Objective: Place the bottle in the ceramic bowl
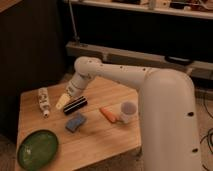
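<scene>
Currently we see the gripper (pixel 62 103) over the light wooden table (pixel 107 142), at the end of the big white robot arm (pixel 150 90) that reaches in from the right. Its pale, cream-coloured tip points down and to the left. In the picture it appears between the small white plastic bottle with a printed label (pixel 44 101) and the black rectangular bar (pixel 75 105), just beside the left end of the bar. We cannot tell if the gripper is open or closed, and we also cannot tell if it touches the bar or the table. It holds nothing that we can see.

The bottle lies on its side near the back left corner of the table, left of the gripper and apart from it. Some colour shows on its label, but we can read no writing or brand there.

The shallow round dark-green ceramic bowl (pixel 38 148) sits at the front left corner, well apart from the bottle.

A blue rectangular sponge (pixel 75 122) lies in front of the bar. To the right of it is a small orange object (pixel 108 114), just beside a white cup (pixel 127 112).
</scene>
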